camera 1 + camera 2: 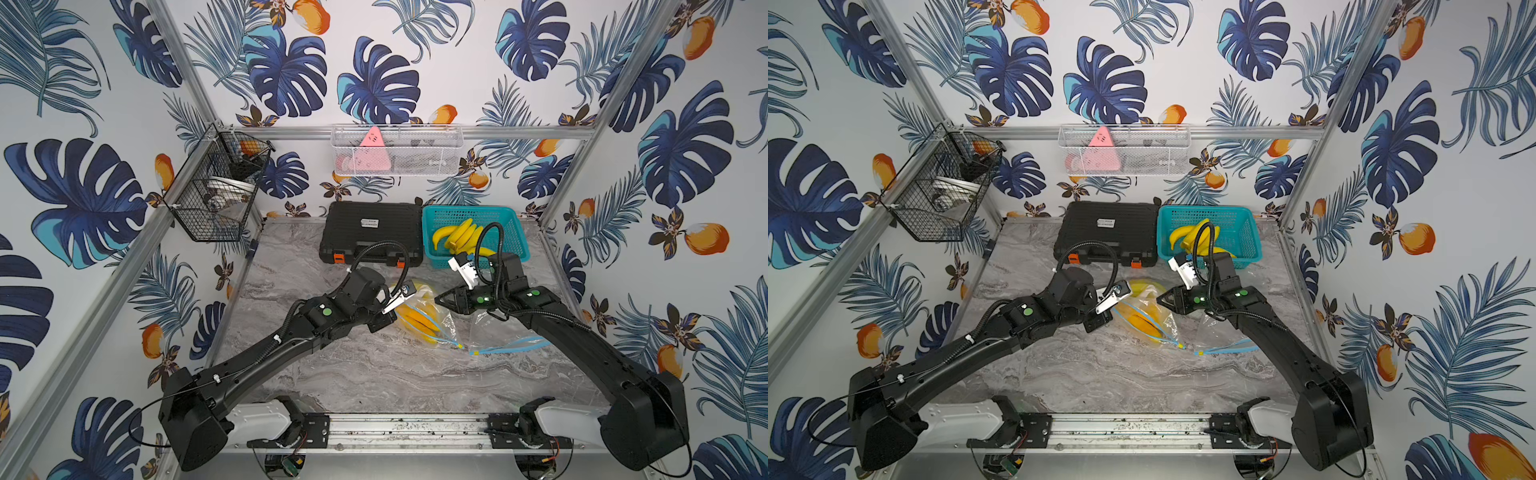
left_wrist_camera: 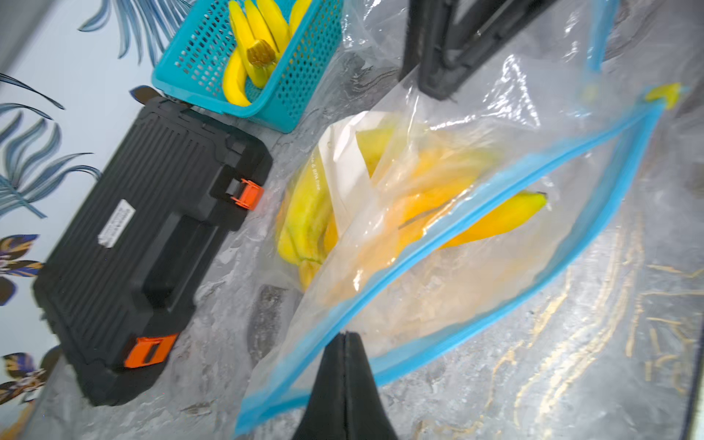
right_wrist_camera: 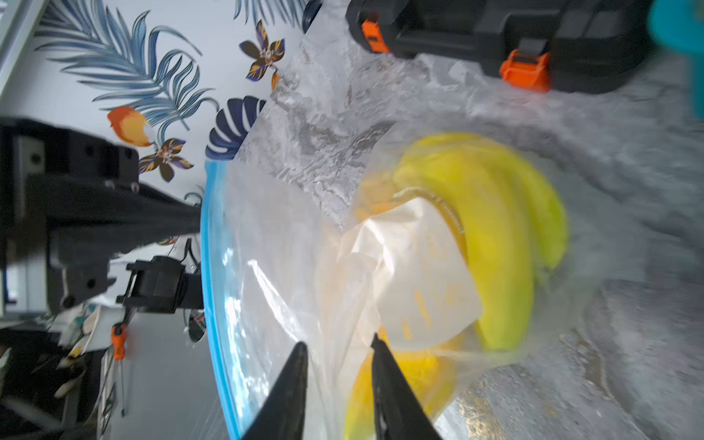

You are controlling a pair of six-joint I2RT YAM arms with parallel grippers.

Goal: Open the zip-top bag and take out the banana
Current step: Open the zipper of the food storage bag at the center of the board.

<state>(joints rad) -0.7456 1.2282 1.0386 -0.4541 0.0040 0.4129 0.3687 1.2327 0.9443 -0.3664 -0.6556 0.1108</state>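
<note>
Guess the left tool (image 2: pixel 344 337) clamps the bag (image 2: pixel 468 125) rim open so the released right tool (image 3: pixel 339 341) can reach the banana (image 2: pixel 506 219).

Top views look down alike — wrist views hug the bag (image 2: pixel 426 152).

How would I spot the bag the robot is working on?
Find the grey marble table. Near its middle lies a clear zip-top bag edged in blue. Unlike the flat, seemingly empty bag beside it, this one bulges with yellow bananas, while the teal basket behind holds a loose bunch.
</note>
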